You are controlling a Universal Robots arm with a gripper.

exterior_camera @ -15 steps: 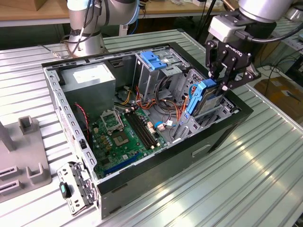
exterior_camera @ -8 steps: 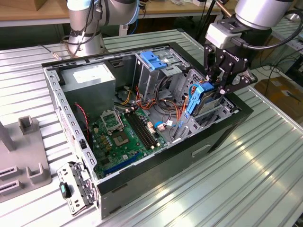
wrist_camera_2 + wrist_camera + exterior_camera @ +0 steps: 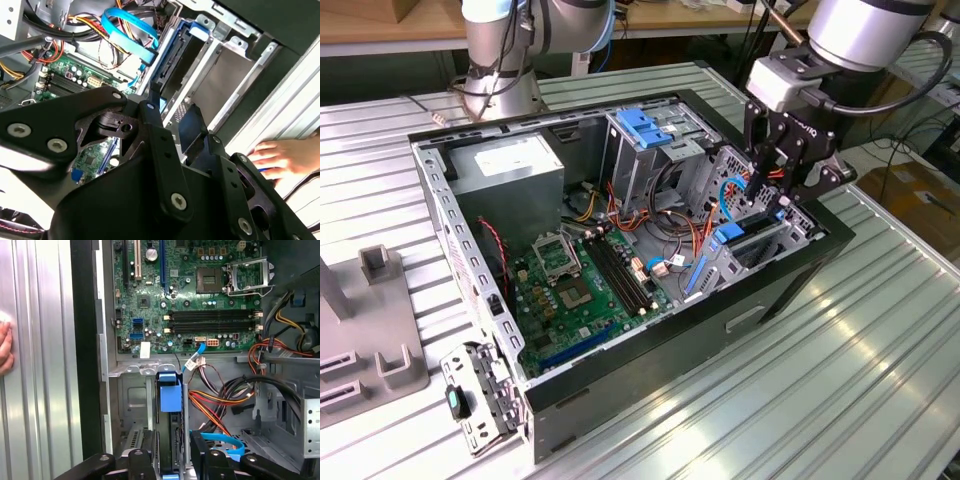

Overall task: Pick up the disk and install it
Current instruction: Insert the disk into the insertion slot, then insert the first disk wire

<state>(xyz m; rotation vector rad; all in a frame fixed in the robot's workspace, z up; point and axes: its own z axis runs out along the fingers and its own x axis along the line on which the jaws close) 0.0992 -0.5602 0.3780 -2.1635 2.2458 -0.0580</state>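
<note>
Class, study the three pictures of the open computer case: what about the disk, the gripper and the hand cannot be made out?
- Disk: first wrist view shows it edge-on in its bay, so its label is hidden.
- Disk's depth in the bay: in the exterior view the gripper stands in front.
- Hand: cut off by the first wrist view's edge.
- Motherboard: partly hidden by the gripper's black body in the second wrist view.

- Disk (image 3: 169,400): thin slab seen edge-on, framed by bright blue plastic rails.
- Standing upright on edge, slotted into the metal drive bay (image 3: 131,400).
- Sits inside the computer case (image 3: 620,390), at the exterior view's right end.
</note>
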